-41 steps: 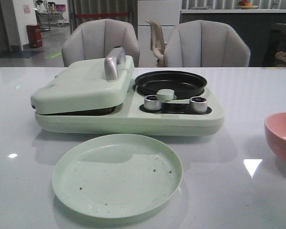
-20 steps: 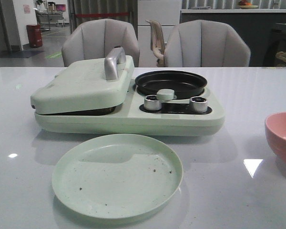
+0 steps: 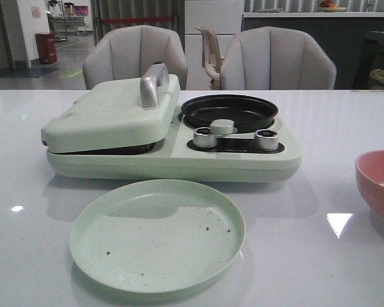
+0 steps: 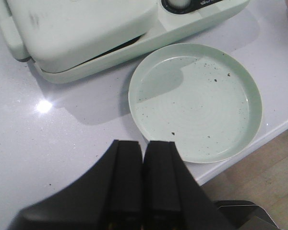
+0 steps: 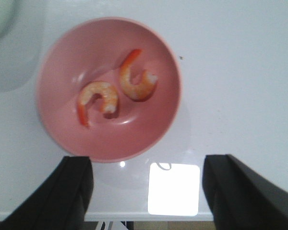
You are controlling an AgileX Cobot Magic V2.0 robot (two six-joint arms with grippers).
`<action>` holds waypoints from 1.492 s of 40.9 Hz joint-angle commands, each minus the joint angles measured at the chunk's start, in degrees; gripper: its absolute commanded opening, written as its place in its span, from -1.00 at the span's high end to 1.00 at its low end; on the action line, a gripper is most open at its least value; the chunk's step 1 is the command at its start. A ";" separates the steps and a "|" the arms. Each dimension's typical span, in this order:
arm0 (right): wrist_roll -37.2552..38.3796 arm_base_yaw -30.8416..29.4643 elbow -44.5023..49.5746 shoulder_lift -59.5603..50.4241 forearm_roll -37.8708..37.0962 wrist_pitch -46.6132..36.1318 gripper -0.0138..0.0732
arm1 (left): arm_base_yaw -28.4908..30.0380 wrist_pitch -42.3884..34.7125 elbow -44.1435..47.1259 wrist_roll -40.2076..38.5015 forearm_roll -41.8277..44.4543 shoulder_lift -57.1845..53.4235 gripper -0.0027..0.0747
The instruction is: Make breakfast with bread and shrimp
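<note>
Setting, as I read it from my front feed: a staged dining or kitchen corner inside a larger lab or office floor.

- White glossy table (image 3: 345,128), ceiling lights reflected in it.
- Mint-green breakfast maker (image 3: 173,150), lid down, with round black pan (image 3: 229,110) and two knobs.
- Mint plate (image 3: 157,235), speckled with crumbs; pink bowl (image 3: 379,182) at the table's right edge.
- Two grey padded chairs (image 3: 278,61) across the table.
- Behind them: dark counter, white cabinet, open hall with red bin (image 3: 46,47) and a trolley.
</note>
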 commanded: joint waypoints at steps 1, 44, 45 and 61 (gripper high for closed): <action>0.01 -2.60 -2.16 2.93 -0.43 -4.37 -0.65 | -0.55 -3.86 -1.63 -0.39 -0.65 -0.55 0.67; -0.65 -2.59 -6.16 24.89 -0.62 -17.48 0.49 | -0.55 -3.99 -1.63 -0.39 -0.65 -0.55 0.67; -0.65 -2.59 -6.16 24.89 -0.58 -17.55 0.50 | -0.55 -3.99 -1.63 -0.39 -0.65 -0.55 0.67; -0.93 -1.02 -21.47 22.49 -0.84 -10.27 0.52 | -0.55 -3.99 -1.63 -0.39 -0.65 -0.55 0.67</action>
